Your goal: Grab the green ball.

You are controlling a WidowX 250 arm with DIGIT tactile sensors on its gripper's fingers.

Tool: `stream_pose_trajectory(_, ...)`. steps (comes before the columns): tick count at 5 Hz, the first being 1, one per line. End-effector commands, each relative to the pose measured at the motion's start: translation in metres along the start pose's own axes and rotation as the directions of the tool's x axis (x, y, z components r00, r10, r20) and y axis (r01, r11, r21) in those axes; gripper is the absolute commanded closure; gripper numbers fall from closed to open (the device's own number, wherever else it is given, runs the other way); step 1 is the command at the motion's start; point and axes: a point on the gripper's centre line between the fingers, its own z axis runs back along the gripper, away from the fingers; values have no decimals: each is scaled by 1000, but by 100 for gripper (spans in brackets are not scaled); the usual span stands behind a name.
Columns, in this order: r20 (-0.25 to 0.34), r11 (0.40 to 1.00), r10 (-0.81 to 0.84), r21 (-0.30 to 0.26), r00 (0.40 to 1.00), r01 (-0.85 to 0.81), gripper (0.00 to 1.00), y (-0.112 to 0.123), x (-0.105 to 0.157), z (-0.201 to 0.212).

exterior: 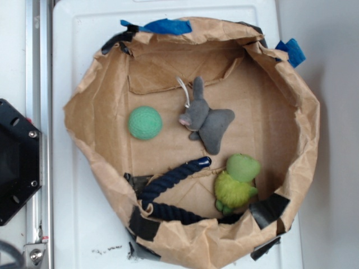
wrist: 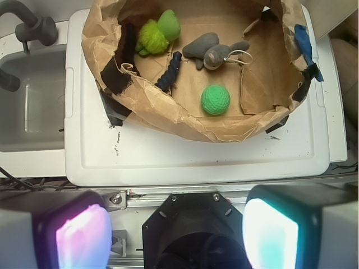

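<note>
In the wrist view the two fingers [wrist: 84, 235] of the gripper [wrist: 176, 232] sit at the bottom corners of the frame, spread wide apart and grasping nothing, well short of the bag. The one green ball [wrist: 215, 100] lies on the floor of the brown paper bag [wrist: 185, 120], near the middle of the frame; being round, it has no long axis and points no way. Beyond it lie one grey plush toy [wrist: 212, 51], one dark blue rope [wrist: 169, 70] and one lime-green plush toy [wrist: 159, 32] at the upper left. The bag stands on a white lid [wrist: 190, 162].
</note>
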Motion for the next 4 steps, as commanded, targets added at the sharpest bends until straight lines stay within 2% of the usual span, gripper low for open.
stream_pose_trajectory(1,0,1000,0,0,1000,0,0,0,0,0)
stream_pose_trajectory(2,12,1000,6,10,1000,-6,0,15,35,-14)
stream_pose_trajectory(3,18,991,-134,12,991,133,0,22,53,-32)
stream_pose_trajectory(4,34,981,-192,28,981,191,0,26,62,-43)
